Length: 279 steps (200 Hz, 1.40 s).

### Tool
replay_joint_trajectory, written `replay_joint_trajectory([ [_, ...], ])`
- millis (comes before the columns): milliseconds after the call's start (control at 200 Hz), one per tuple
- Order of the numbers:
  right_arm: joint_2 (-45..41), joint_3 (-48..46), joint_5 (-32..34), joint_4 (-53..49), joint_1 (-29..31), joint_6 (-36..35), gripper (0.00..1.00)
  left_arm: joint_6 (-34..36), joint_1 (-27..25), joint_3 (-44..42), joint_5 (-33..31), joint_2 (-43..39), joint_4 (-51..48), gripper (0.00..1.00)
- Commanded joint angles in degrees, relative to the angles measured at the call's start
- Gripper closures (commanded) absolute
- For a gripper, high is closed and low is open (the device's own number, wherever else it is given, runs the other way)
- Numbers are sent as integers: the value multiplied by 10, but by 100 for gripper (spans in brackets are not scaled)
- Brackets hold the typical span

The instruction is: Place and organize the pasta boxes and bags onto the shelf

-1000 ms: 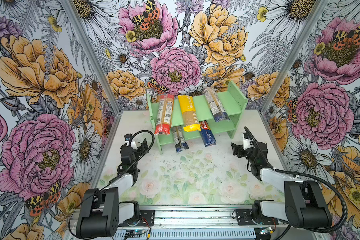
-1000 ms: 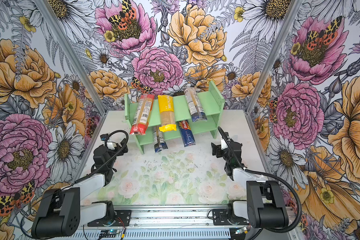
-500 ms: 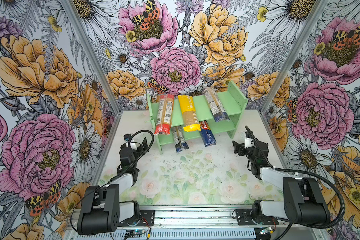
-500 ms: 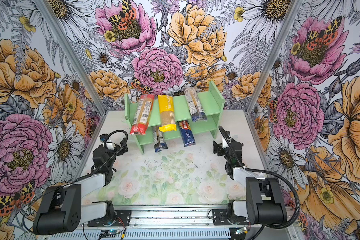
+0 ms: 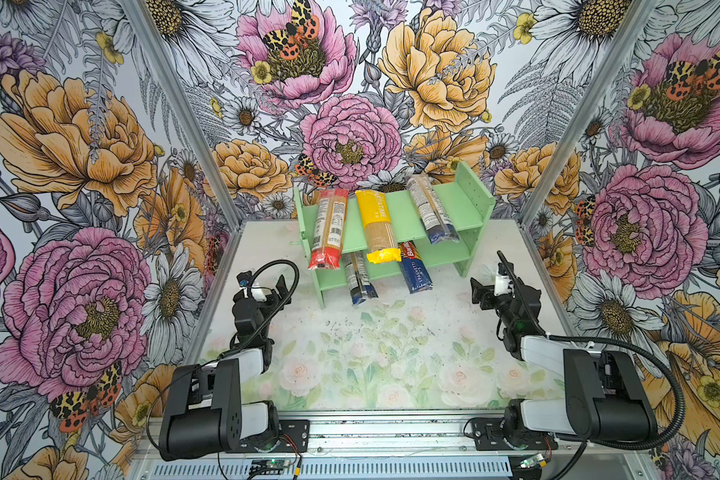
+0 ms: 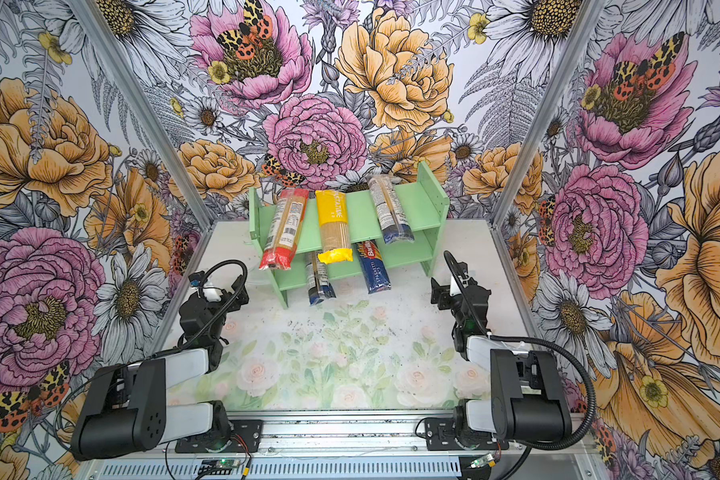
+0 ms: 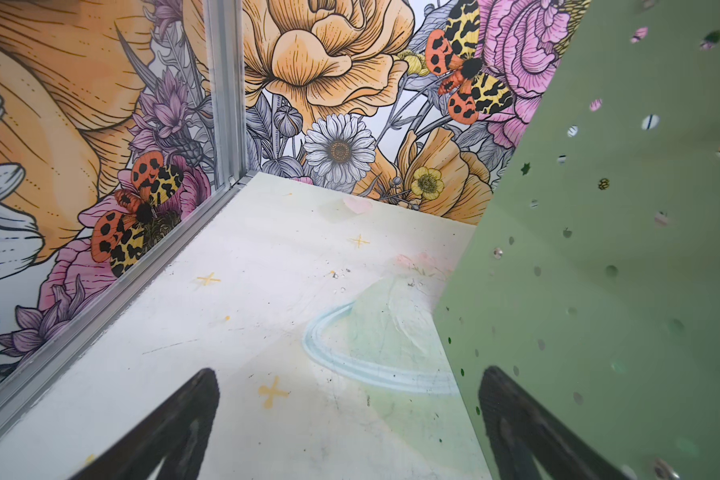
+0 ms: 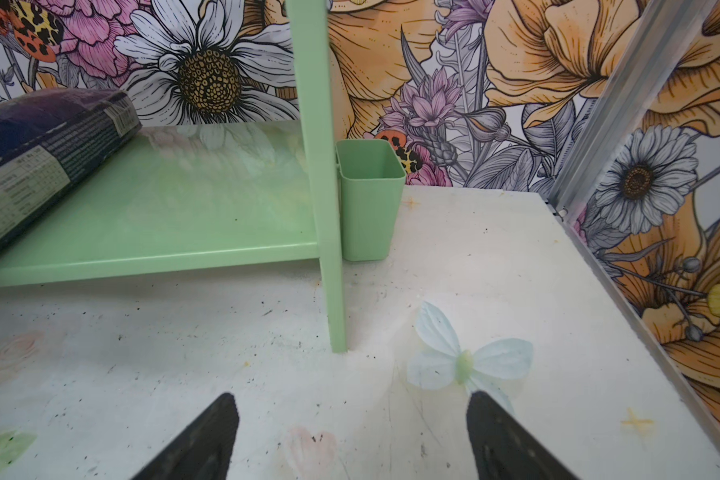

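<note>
Both top views look down from high in front toward the back, sharing the whole table [image 5: 391, 353] and shelf [image 5: 398, 214]. The left wrist view sits close by its side panel [image 7: 599, 291]; the right wrist view, low, faces the lower tier [image 8: 184, 208].

Floral-papered walls [image 5: 100, 166] on aluminium posts [image 5: 184, 104] enclose a pale flower-printed tabletop [image 5: 371, 357], seemingly flecked with dark specks [image 8: 267, 311].

Free: I find the bench [image 5: 371, 353] before the shelf [image 5: 404, 212] open | Blocked: pasta packs [image 5: 327, 232] overhang both tiers' front edges.
</note>
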Motion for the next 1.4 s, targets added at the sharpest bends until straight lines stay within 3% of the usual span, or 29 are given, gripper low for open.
replay_joint_trajectory([
  [0, 33, -15, -18, 90, -11, 29, 12, -16, 18, -5, 22, 15, 51, 1],
  [240, 98, -24, -2, 167, -20, 43, 11, -27, 33, -45, 33, 97, 223, 1],
  [781, 103, -11, 14, 149, -15, 45, 8, 5, 14, -16, 49, 94, 163, 1],
  [876, 102, -11, 15, 147, -14, 44, 7, 26, -9, -14, 19, 116, 169, 1],
  [941, 102, -11, 15, 146, -14, 44, 6, 26, -19, -14, 13, 164, 235, 1],
  [1391, 102, -10, 16, 145, -14, 44, 0, 17, -11, -23, 9, 155, 235, 1],
])
